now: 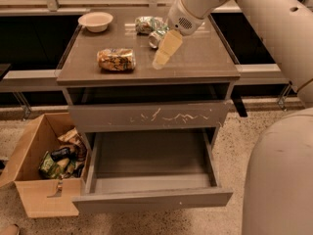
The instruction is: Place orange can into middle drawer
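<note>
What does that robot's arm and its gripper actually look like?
The arm is thick, smooth and white, built of rounded tube sections, with a small patch of dark dots near the wrist. No cables show. The gripper is a pale cream, tapering wedge; it hangs over the cabinet top, right of the orange can.

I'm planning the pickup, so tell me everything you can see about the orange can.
The orange can is a small drink can, orange-gold with brown and pale mottled print and silvery ends, apparently metal. It lies on its side, long axis running left to right, on the left half of the grey tabletop, nearer the camera than the bowl. Only the tabletop touches it. The tool hangs just to its right, apart from it.
</note>
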### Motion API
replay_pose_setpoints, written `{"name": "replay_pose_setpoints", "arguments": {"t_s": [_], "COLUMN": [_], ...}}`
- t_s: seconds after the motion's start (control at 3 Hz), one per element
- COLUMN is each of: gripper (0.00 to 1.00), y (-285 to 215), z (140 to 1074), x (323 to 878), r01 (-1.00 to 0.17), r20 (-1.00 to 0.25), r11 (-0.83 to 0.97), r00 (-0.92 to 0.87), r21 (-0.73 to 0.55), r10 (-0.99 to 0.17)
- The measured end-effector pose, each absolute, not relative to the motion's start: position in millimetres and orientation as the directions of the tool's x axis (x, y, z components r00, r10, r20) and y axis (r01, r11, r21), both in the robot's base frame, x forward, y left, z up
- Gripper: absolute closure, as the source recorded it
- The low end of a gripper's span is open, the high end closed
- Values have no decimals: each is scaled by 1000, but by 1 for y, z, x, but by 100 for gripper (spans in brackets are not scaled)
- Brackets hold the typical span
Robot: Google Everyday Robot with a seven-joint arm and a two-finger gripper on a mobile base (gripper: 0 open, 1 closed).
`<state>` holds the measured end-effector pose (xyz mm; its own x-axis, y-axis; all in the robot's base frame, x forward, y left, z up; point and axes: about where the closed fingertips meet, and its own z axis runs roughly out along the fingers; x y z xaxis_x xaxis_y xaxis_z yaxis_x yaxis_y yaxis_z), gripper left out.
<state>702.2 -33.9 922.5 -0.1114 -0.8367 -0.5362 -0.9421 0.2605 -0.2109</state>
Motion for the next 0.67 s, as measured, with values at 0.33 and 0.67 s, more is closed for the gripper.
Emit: {"name": "replay_pose_setpoints", "arguments": {"t_s": [0.33,0.67], "gripper": [0,0], "y": [-12,20], "z": [910,899], "x": [724,747], "r01": [-935,-935], "r20": [-531,-509], "r11": [273,247], "r00": [-116,-87], "r21": [-226,-256], "r10": [-839,-856]}}
